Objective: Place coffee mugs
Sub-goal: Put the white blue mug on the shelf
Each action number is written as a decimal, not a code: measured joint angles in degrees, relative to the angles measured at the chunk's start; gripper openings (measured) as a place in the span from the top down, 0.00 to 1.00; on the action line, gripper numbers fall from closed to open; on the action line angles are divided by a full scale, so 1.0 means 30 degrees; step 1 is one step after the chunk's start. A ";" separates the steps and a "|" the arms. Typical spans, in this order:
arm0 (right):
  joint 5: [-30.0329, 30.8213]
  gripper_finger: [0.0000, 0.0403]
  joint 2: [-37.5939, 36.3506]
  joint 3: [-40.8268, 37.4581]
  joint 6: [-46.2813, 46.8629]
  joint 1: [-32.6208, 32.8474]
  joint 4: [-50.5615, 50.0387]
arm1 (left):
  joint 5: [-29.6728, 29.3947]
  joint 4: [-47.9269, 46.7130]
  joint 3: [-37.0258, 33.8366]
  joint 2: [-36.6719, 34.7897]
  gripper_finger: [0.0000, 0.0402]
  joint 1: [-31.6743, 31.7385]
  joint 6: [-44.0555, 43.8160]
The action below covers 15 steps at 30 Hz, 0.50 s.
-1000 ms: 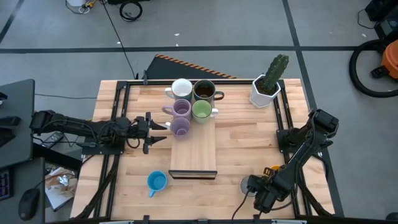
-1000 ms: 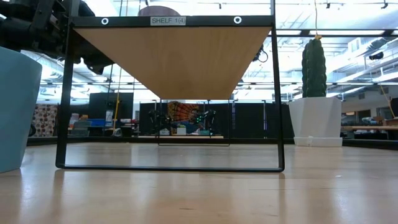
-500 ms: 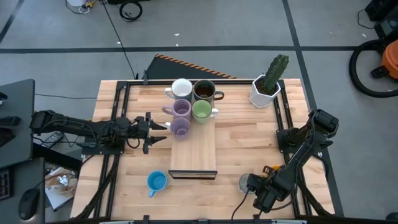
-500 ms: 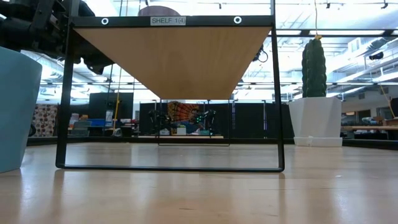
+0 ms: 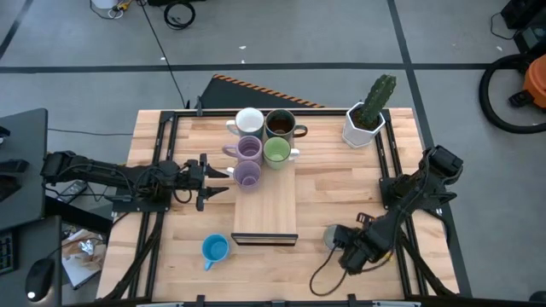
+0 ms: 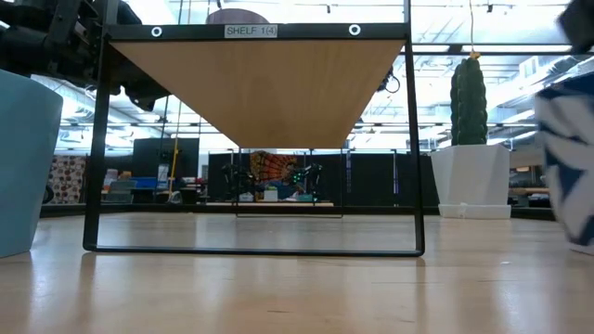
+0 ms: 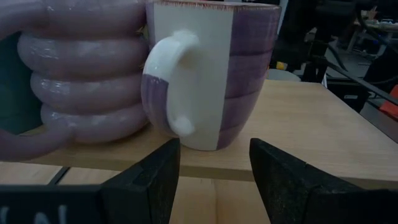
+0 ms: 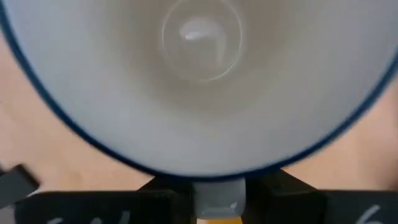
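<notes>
Wooden table (image 5: 341,192) (grey floor around); right end effector (image 5: 334,241) grips white mug (image 5: 329,238); left end effector (image 5: 223,177) open.

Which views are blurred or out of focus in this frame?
Right wrist view: the mug fills the picture, soft and out of focus. Low view: a blue-and-white mug at the right edge is motion-blurred. High view and left wrist view look sharp.

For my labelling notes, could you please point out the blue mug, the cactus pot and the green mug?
blue mug (image 5: 215,248), high view, on its open mouth.
cactus pot (image 5: 361,128), high view, on its white wall.
green mug (image 5: 275,152), high view, on its inside.
</notes>
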 joint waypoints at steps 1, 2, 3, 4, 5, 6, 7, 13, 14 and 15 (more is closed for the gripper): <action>0.0106 0.80 -0.0164 -0.0001 -0.0313 -0.0258 -0.0295 | -0.0004 0.0000 0.0000 0.0000 0.50 -0.0007 -0.0003; 0.0260 0.80 -0.0368 -0.0001 -0.0642 -0.0515 -0.0593 | 0.0000 0.0000 0.0000 0.0000 0.50 -0.0007 -0.0007; 0.0439 0.80 -0.0589 -0.0001 -0.0947 -0.0743 -0.0906 | 0.0000 0.0006 0.0000 0.0000 0.50 -0.0007 -0.0007; 0.0585 0.80 -0.0803 -0.0001 -0.1286 -0.0965 -0.1234 | -0.0007 0.0005 0.0000 0.0000 0.50 -0.0002 -0.0005; 0.0665 0.80 -0.1029 -0.0001 -0.1655 -0.1193 -0.1538 | 0.0000 0.0000 0.0000 0.0000 0.50 -0.0004 -0.0004; 0.0733 0.80 -0.1255 -0.0001 -0.2015 -0.1410 -0.1817 | -0.0006 0.0003 0.0000 0.0000 0.50 -0.0007 -0.0007; 0.0837 0.80 -0.1512 -0.0001 -0.2372 -0.1632 -0.2088 | -0.0003 0.0005 0.0000 0.0000 0.50 -0.0007 -0.0007; 0.2507 0.80 -0.2476 0.0006 -0.3649 -0.2539 -0.2370 | 0.0000 -0.0127 0.0000 -0.0001 0.50 -0.0001 -0.0357; 0.2696 0.80 -0.2515 -0.0001 -0.3818 -0.2610 -0.2436 | 0.0000 -0.0171 0.0000 -0.0002 0.50 -0.0002 -0.0430; 0.2813 0.80 -0.2529 -0.0001 -0.3976 -0.2652 -0.2457 | 0.0000 -0.0175 0.0000 -0.0005 0.50 -0.0007 -0.0496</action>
